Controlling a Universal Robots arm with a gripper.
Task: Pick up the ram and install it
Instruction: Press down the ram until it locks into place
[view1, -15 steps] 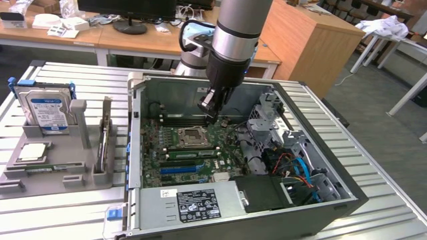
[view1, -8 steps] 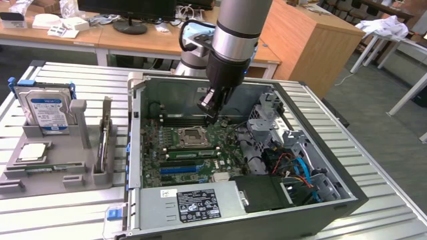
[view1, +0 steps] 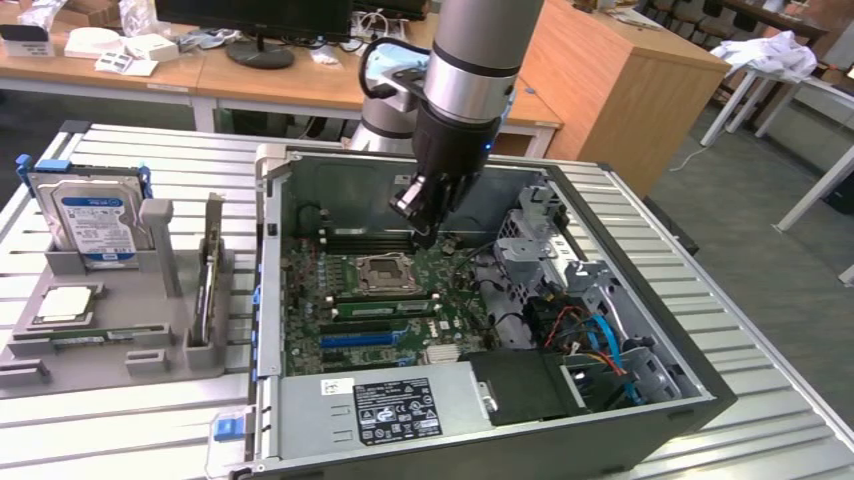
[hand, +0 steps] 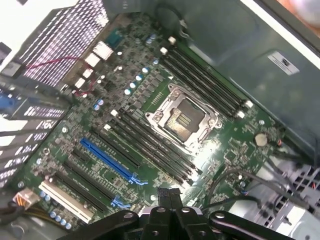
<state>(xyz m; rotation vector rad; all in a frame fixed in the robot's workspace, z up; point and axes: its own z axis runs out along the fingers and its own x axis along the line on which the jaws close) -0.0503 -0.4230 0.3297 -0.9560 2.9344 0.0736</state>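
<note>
The robot's black gripper (view1: 422, 232), fingers pressed together and holding nothing, hangs inside the open grey computer case (view1: 641, 300), just above the green motherboard (hand: 165, 95). A thin green ram stick (view1: 384, 309) sits seated in a slot below the silver processor socket (hand: 182, 117). Any drop risks the closed fingertips striking the black memory slots (hand: 150, 145) or the bare socket.

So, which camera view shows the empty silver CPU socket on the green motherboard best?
The wrist view: the empty silver CPU socket appears large, with its metal frame and dark centre distinct. In the exterior view the socket appears smaller, just below the shut gripper.
</note>
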